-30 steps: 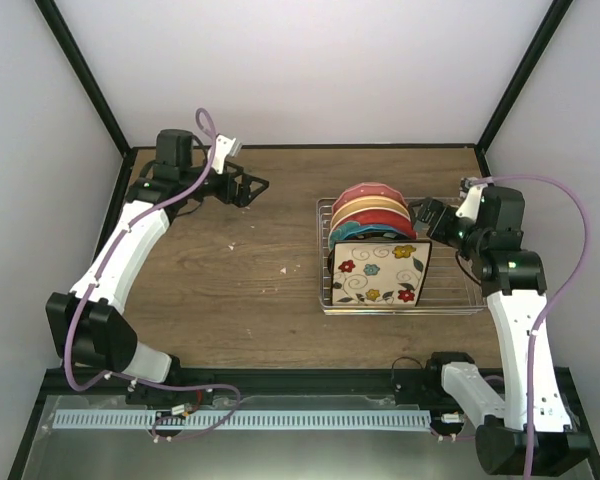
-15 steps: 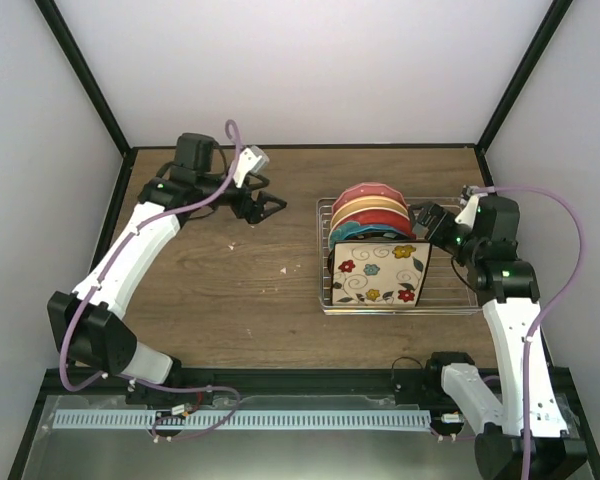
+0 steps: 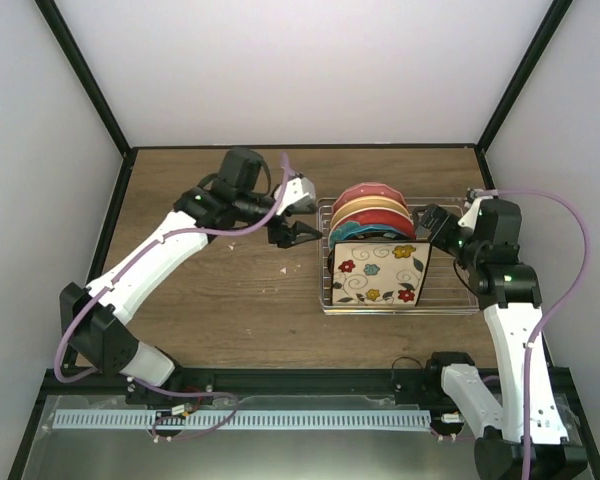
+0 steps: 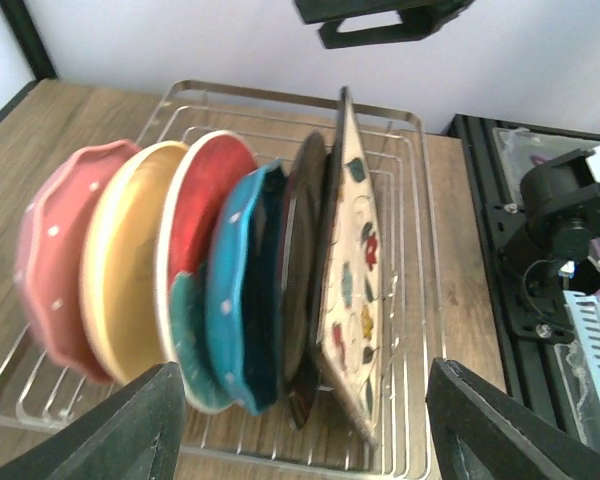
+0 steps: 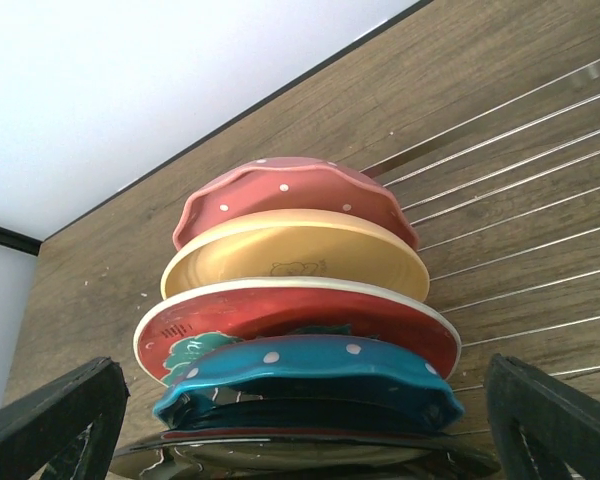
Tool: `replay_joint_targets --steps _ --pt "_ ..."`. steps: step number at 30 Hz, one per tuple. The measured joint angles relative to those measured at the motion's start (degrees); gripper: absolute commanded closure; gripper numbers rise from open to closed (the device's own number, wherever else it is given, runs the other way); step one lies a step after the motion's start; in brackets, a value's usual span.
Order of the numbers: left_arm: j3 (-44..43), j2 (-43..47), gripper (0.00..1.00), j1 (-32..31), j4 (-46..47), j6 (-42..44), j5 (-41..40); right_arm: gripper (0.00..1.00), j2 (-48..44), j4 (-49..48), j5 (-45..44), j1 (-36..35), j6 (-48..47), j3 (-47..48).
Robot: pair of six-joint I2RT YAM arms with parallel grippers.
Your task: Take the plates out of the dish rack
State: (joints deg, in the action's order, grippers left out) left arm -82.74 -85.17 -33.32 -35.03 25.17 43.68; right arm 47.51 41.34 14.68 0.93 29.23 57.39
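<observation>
The silver wire dish rack (image 3: 450, 292) stands right of centre. Six plates stand on edge in it, back to front: pink-red scalloped (image 3: 370, 189), orange-yellow (image 3: 372, 207), red with teal flower (image 3: 375, 222), teal polka-dot (image 3: 352, 233), a dark-rimmed one mostly hidden, and the square cream floral (image 3: 380, 272). My left gripper (image 3: 300, 233) is open and empty just left of the rack, facing the plates' edges (image 4: 245, 290). My right gripper (image 3: 432, 222) is open and empty at the rack's right side, with the plates (image 5: 310, 370) between its fingers' line of sight.
Bare wood table (image 3: 220, 280) lies left of the rack. Black frame posts and white walls close in the back and sides. The right arm's base (image 4: 565, 220) and a black rail (image 3: 310, 380) run along the near edge.
My left arm has swung right across the table, from the back left to the rack's left edge. My right arm has barely moved. The plates have not moved.
</observation>
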Motion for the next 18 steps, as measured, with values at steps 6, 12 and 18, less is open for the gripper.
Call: replay_joint_targets --steps 6,12,18 --pt "1.2 -1.6 0.39 -5.3 4.4 -1.3 -1.4 0.0 -2.1 0.9 -1.0 0.0 0.0 0.0" --pt "4.2 -2.3 0.43 -6.6 8.9 -3.8 -4.8 0.0 -3.2 1.8 -1.3 0.0 0.2 0.0" --pt "6.4 -3.0 0.43 -7.5 12.3 -5.2 -7.2 0.0 -3.7 1.9 -1.3 0.0 0.5 -0.2"
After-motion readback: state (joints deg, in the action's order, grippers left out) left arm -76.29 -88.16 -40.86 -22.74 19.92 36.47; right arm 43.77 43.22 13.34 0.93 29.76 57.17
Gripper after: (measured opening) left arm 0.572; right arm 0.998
